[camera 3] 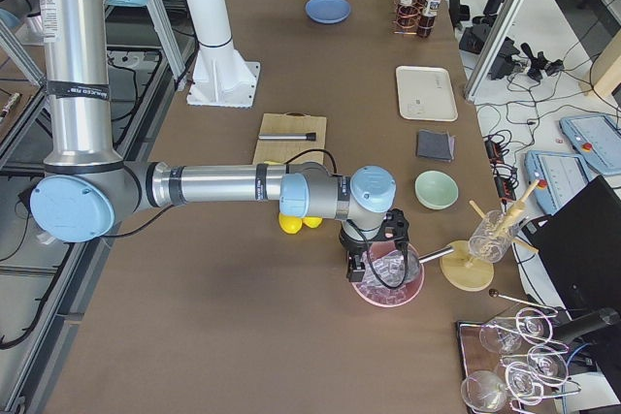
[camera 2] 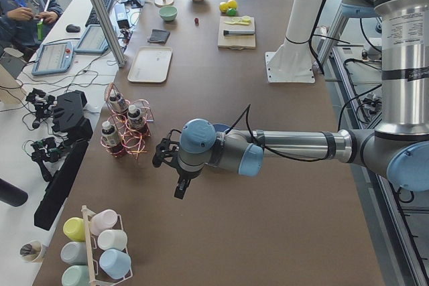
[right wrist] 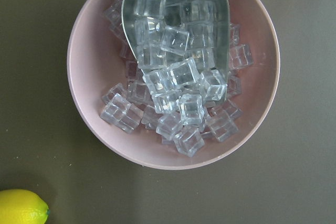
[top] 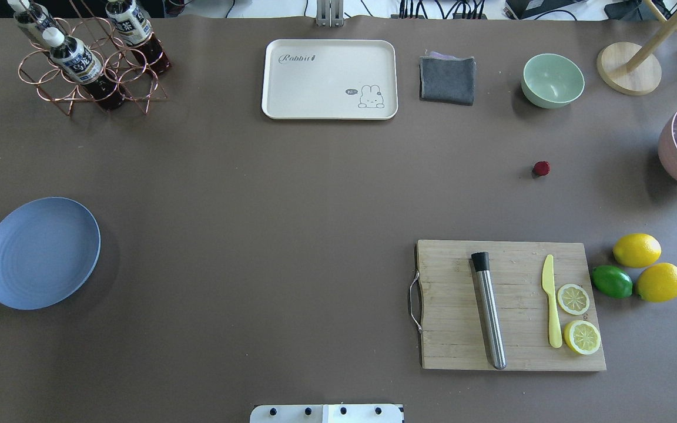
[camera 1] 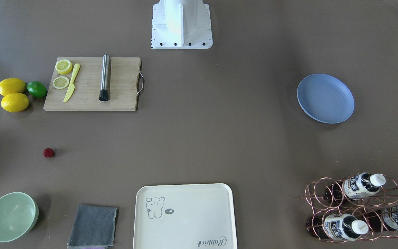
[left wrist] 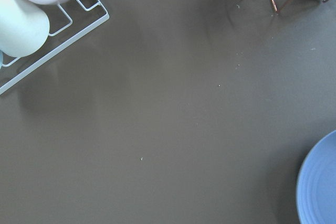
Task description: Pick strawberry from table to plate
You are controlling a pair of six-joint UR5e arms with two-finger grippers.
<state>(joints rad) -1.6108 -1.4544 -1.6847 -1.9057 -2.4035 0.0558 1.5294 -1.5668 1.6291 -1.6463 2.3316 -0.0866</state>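
Observation:
The strawberry lies alone on the grey-brown table, between the cutting board and the green bowl. The blue plate sits empty at the table's other end, and its rim shows in the left wrist view. My left gripper hangs over the table near the plate. My right gripper hovers over a pink bowl of ice, not far from the strawberry. Both grippers show only in the side views, and they are open.
A cutting board carries a steel muddler, a yellow knife and lemon slices, with two lemons and a lime beside it. A green bowl, grey cloth, cream tray, bottle rack and pink ice bowl ring the table.

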